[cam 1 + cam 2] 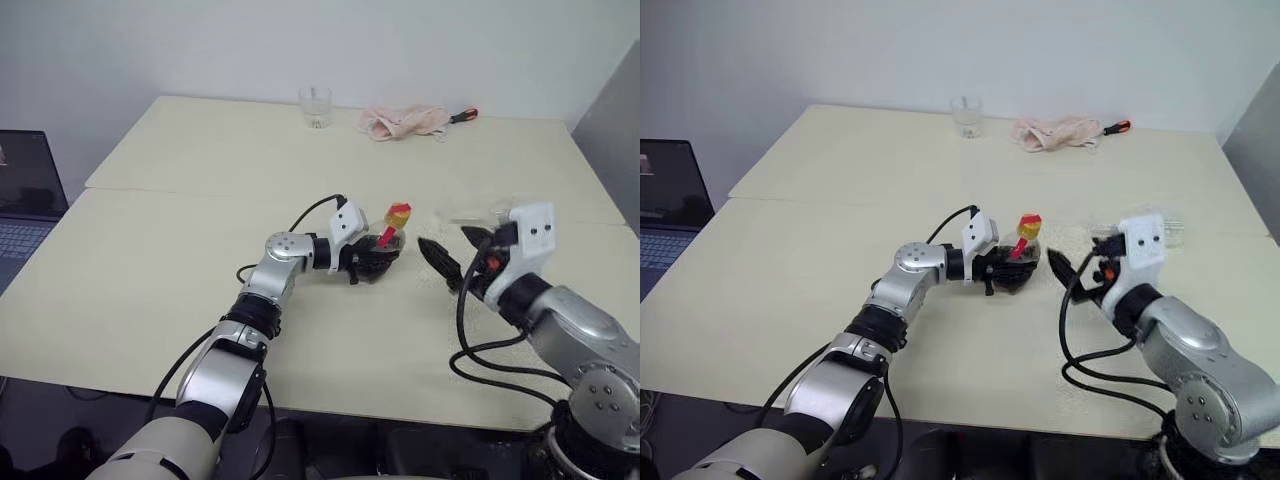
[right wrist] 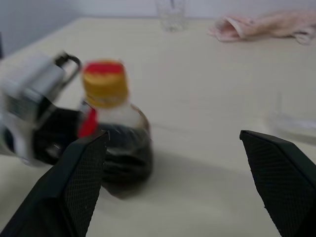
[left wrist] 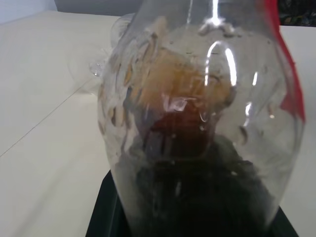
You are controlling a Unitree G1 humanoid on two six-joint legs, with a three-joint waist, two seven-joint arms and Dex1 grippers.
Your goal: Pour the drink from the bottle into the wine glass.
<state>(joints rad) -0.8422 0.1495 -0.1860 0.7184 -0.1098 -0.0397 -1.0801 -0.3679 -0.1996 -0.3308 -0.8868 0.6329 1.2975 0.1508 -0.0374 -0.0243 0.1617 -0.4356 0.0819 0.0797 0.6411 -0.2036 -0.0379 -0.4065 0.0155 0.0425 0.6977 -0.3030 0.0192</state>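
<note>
L gripper [image 1: 372, 262] clamps bottle [image 1: 388, 243] upright, mid-table toward front edge; cap [image 1: 398, 212] on. R gripper [image 2: 180, 173] spread wide, empty, just beside bottle. Wine glass [image 1: 478, 213] w/ clear bowl sits behind R gripper.

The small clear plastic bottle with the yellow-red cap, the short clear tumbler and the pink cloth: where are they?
Small clear plastic bottle [image 2: 121, 143]: right wrist view, on its dark belly.
Short clear tumbler [image 1: 315, 108]: left eye view, on its side wall.
Pink cloth [image 1: 1058, 132]: right eye view, on its crumpled middle.
</note>
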